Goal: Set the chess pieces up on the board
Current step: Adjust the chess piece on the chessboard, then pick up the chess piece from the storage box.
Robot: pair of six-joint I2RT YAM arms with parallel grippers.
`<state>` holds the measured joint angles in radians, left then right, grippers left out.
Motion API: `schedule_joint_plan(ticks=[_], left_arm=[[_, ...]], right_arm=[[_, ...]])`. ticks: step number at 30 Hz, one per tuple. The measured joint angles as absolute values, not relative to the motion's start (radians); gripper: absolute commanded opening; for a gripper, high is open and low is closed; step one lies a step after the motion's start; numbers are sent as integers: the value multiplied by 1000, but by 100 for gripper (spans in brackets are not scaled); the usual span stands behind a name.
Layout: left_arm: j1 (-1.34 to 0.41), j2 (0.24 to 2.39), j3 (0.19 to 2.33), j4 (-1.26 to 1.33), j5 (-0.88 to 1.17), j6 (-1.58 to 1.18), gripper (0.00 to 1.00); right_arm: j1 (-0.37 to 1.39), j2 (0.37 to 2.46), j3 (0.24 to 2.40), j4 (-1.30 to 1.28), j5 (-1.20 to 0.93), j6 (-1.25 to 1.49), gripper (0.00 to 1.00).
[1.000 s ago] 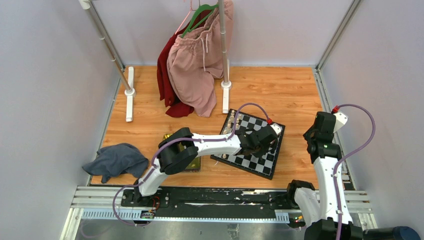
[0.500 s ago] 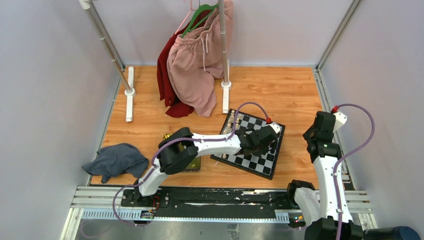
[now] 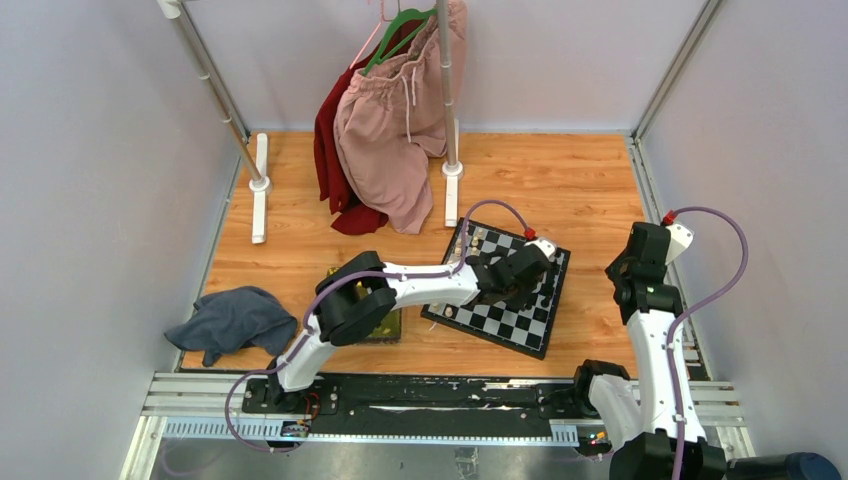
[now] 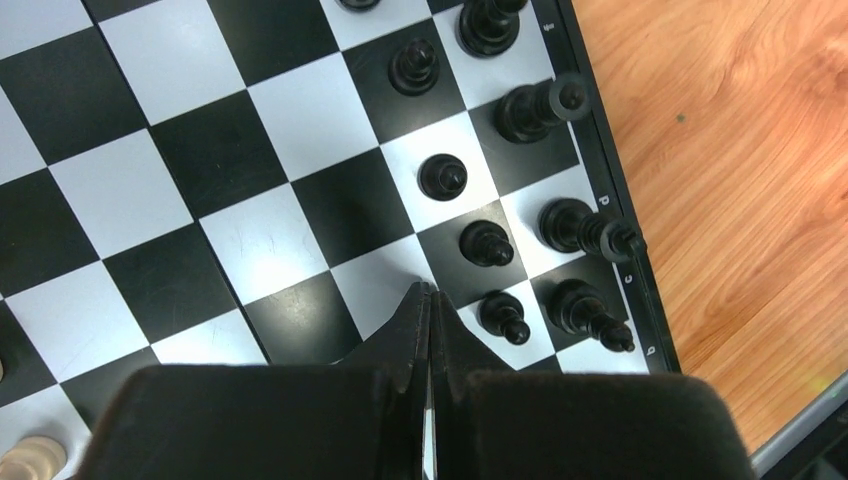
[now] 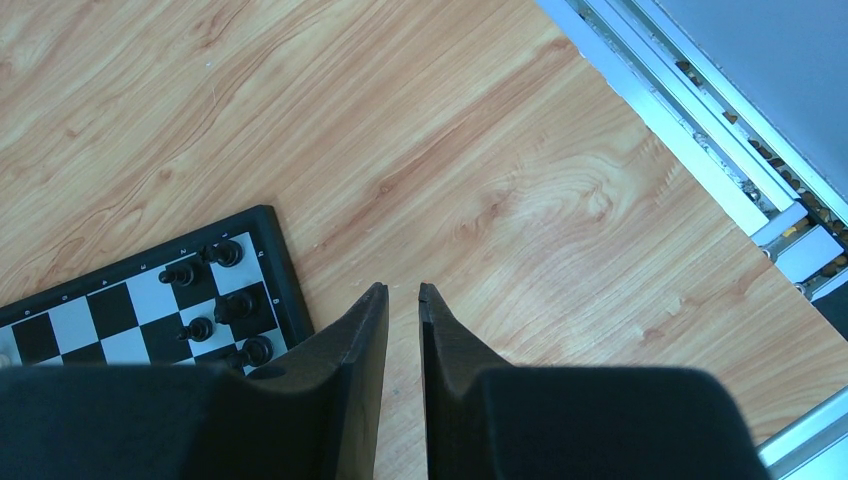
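The board (image 3: 500,322) lies tilted on the wooden floor, right of centre. My left gripper (image 3: 520,270) hovers over its right part, shut and empty. In the left wrist view its closed tips (image 4: 429,288) sit above a light square of the board (image 4: 120,190). Black pawns (image 4: 442,176) (image 4: 487,243) (image 4: 502,317) stand just right of them. Larger black pieces (image 4: 585,228) line the edge file. My right gripper (image 5: 403,290) hangs over bare wood right of the board (image 5: 110,310), its jaws a narrow gap apart and empty. Several black pieces (image 5: 198,328) show there too.
A cream piece (image 4: 30,458) stands at the board's other side. A yellow-green tray (image 3: 388,326) lies under my left arm. A grey-blue cloth (image 3: 232,320) lies front left. A rack with pink and red clothes (image 3: 395,130) stands behind. A metal rail (image 5: 700,130) runs along the right.
My left gripper has shifted slightly back and left over the board, staying shut. The right arm has not moved.
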<state>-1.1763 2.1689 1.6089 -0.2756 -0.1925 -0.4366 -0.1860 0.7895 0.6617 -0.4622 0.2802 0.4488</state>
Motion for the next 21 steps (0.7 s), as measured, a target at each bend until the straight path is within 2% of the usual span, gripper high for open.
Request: schedule_joint_plan(ticks=[21], left_arm=[[-1153, 2169, 1591, -210, -95, -530, 0]], right_arm=[[-186, 801, 662, -441, 280, 448, 22]])
